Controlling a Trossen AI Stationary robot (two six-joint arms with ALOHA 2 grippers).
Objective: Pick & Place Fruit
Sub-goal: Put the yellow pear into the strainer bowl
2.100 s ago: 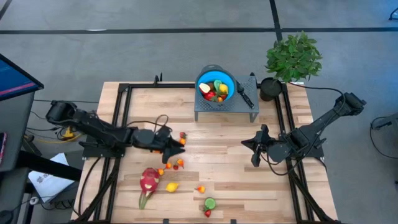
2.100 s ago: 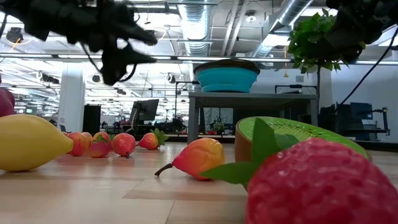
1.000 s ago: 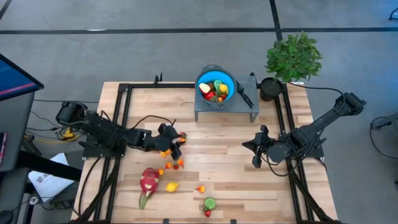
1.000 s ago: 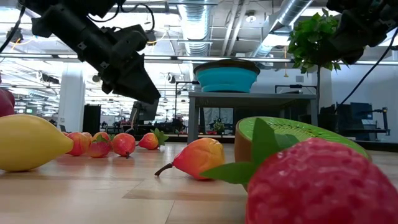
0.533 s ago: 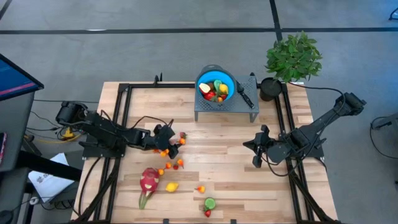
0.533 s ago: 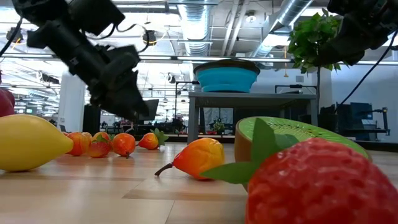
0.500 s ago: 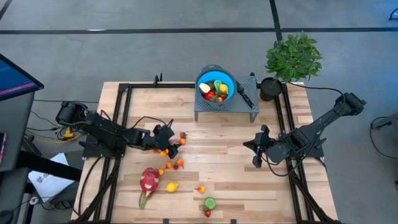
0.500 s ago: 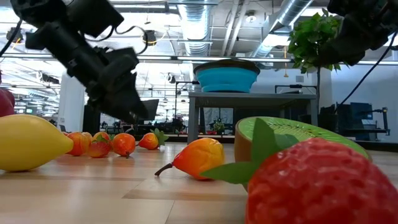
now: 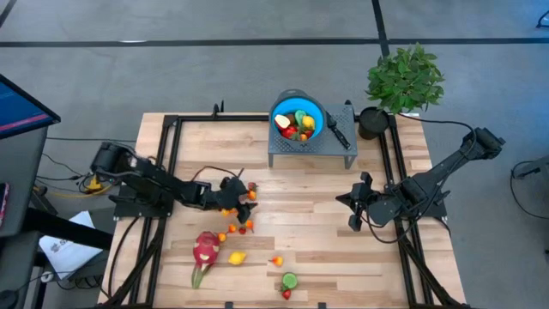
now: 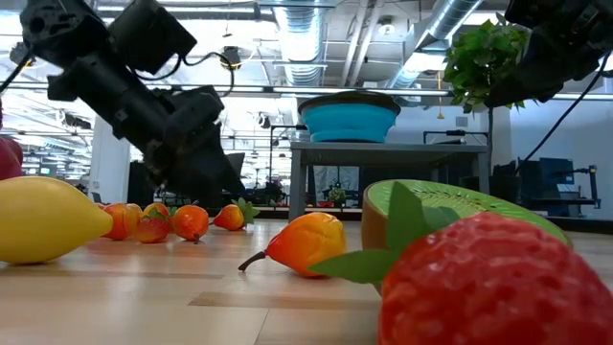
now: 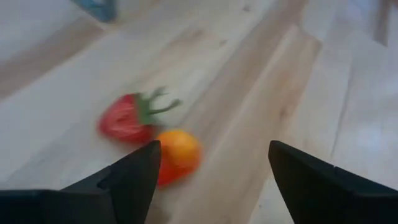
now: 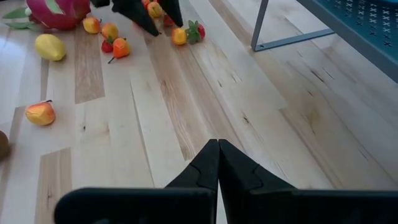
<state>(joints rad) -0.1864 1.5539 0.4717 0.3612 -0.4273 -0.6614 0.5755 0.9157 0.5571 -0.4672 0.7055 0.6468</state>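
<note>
Filling most of the high view is a pale wooden table [image 9: 300, 215] edged by a black frame. At its upper right corner stands a leafy potted plant [image 9: 405, 79]. At the upper middle of the tabletop a grey metal stand [image 9: 313, 148] carries a blue bowl [image 9: 298, 118] that already holds several toy fruits, with a black-handled knife [image 9: 336, 131] lying just right of the bowl on the stand.

Two dark arms reach in from the sides. The left gripper [image 9: 243, 205] sits left of centre in the high view, low over a cluster of small fruits, its fingers spread apart and holding nothing. In its wrist view the two dark fingers [image 11: 134, 177] stand wide, and a small orange fruit [image 11: 176, 155] lies on the wood between them, beside a strawberry [image 11: 127, 119] that touches it. The right gripper [image 9: 352, 206] waits right of centre, above bare wood, its fingers pressed together and empty.

The loose fruit lies in the lower left part of the table. Largest is the pink-red dragon fruit [image 9: 204, 250] with green tips, and just right of it lies a yellow lemon [image 9: 238, 257]. A green kiwi half [image 9: 289, 280] rests near the bottom edge at centre, with a strawberry-like red piece [image 9: 286, 294] just below it. A peach-coloured fruit [image 9: 276, 260] lies between the lemon and the kiwi half.
</note>
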